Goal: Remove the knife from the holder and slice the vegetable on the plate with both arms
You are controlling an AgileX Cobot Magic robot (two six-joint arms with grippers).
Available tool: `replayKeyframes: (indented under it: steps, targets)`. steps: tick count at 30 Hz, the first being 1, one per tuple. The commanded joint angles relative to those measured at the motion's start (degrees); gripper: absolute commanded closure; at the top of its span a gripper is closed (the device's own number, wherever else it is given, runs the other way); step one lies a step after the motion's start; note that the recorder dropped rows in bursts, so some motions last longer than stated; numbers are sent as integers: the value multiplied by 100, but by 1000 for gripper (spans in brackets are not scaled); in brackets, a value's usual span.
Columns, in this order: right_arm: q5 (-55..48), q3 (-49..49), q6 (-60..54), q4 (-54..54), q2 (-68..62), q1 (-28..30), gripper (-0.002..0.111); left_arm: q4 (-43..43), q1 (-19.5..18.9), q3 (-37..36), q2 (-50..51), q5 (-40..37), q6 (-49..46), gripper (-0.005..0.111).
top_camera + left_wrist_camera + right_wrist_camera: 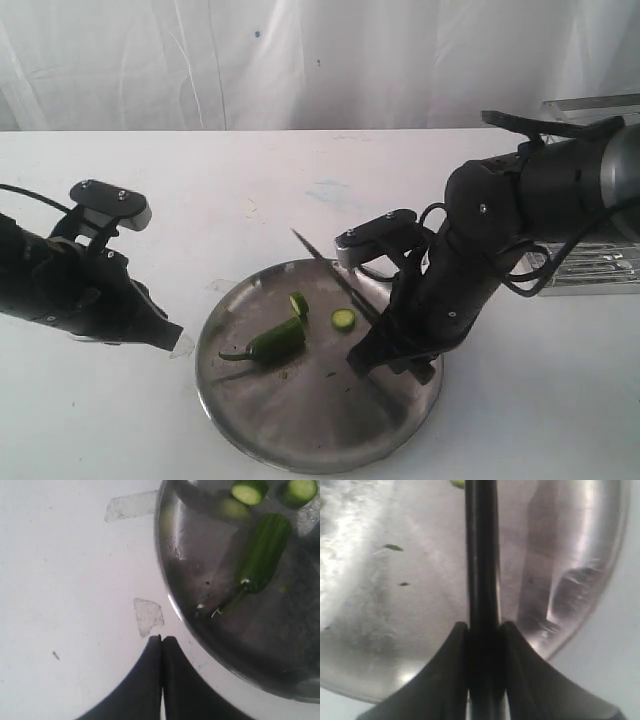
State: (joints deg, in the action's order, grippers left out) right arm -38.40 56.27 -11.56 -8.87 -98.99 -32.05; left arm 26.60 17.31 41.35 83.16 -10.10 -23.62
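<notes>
The steel plate (300, 455) lies at the front centre of the white table. On it rests the dark green vegetable (275, 342), stem towards the left, with two cut slices (299, 304) (343, 319) beside its flat end. My right gripper (375, 345) is shut on the black knife (325, 268), whose blade slants up over the plate past the slices. In the right wrist view the knife (481, 555) runs out from between the fingers (451, 650) above the plate (590, 580). My left gripper (175, 343) is shut and empty, above the table just left of the plate (172, 580), apart from the vegetable (260, 555).
The silver wire holder (590, 262) stands at the right edge behind the right arm. Clear tape patches (148, 615) (131, 506) lie on the table by the plate's left rim. A white curtain closes off the back.
</notes>
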Motion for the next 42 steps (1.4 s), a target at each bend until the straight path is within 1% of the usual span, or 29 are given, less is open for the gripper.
replayKeyframes:
  steps: [1,3,8,19,23,26,28,33,35,40,42]
  targets:
    - [103,-30,-630,-497,-48,23,108,285,-4,-212,-44,43,136,107]
    - [173,-30,-630,-497,-108,23,108,508,-4,-265,-44,-10,136,107]
    - [229,-30,-620,-581,-188,23,108,505,-4,-354,-44,-15,-30,107]
    - [339,-30,-620,-591,-461,23,108,505,-4,-353,-44,82,-30,107]
    - [450,-30,-620,-591,-610,23,108,666,-4,-353,-44,171,-30,107]
    - [563,-30,-620,-591,-620,23,103,696,-4,-353,-44,181,-30,107]
    - [640,-30,-620,-591,-620,23,97,696,-4,-353,-44,197,-30,107]
    - [678,-30,-620,-626,-620,23,78,696,-4,-353,-44,255,-30,107]
    - [678,-30,-620,-626,-620,23,74,696,-4,-353,-44,254,-30,107]
    - [693,-18,-620,-626,-588,23,72,669,-4,-353,-44,104,-276,106]
    - [510,103,-620,-626,-400,23,72,669,-4,-353,-44,17,-383,95]
